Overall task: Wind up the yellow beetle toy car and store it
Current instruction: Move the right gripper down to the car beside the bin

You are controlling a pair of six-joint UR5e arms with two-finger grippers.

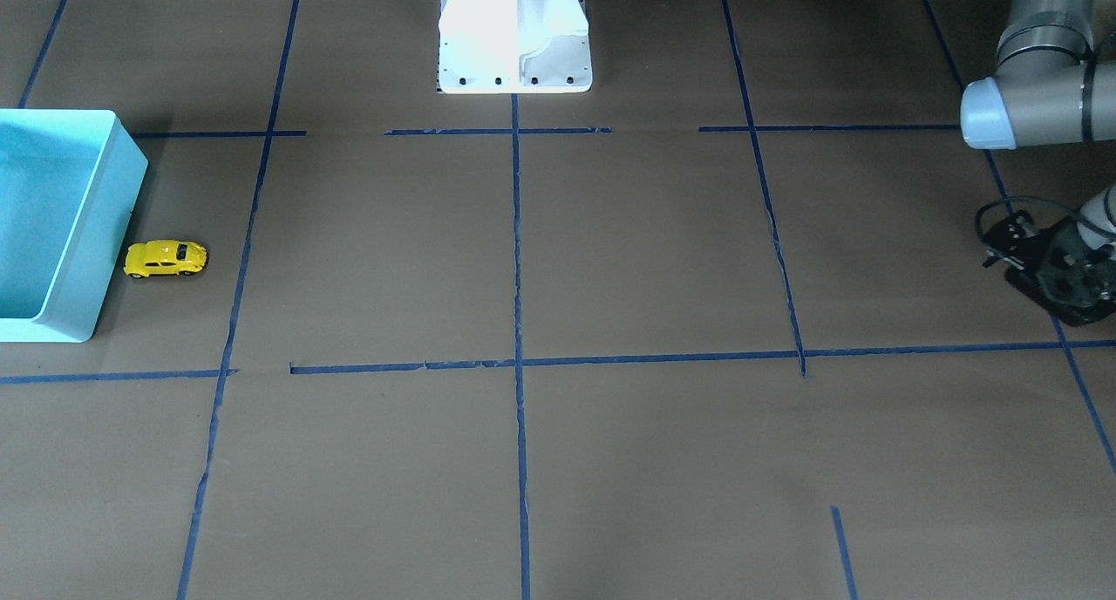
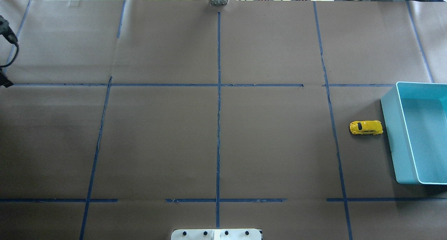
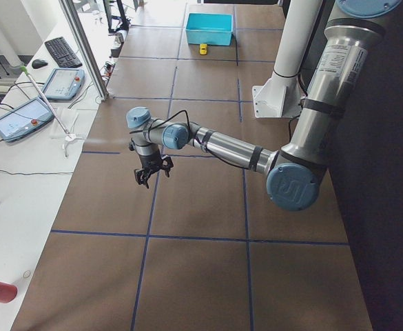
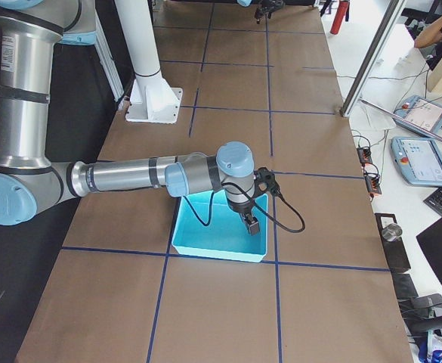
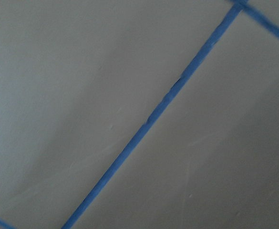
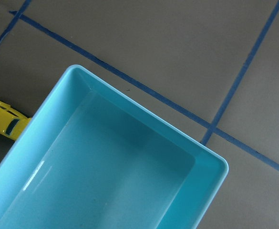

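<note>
Yellow beetle toy car (image 2: 366, 127) on the tabletop (image 2: 157, 139), outside the teal bin (image 2: 389, 128).

The brown tabletop fills the overhead view, crossed by blue tape lines (image 2: 218, 93). In the right side view the right arm (image 4: 130, 178) reaches from the left edge to the frame's centre, and in the left side view the left arm (image 3: 229, 148) stretches from the right toward centre left. The open-topped bin sits at the overhead view's right edge, mid-height. The right hand (image 4: 248, 221) hangs above the bin's right part; it is fully open. The left hand (image 1: 1059, 273) is at the front view's right edge, cut off, fully open too. The car lies on its wheels just beside the bin's left wall, lengthwise toward it, well apart from the left hand; whether it touches the wall cannot be told.
</note>
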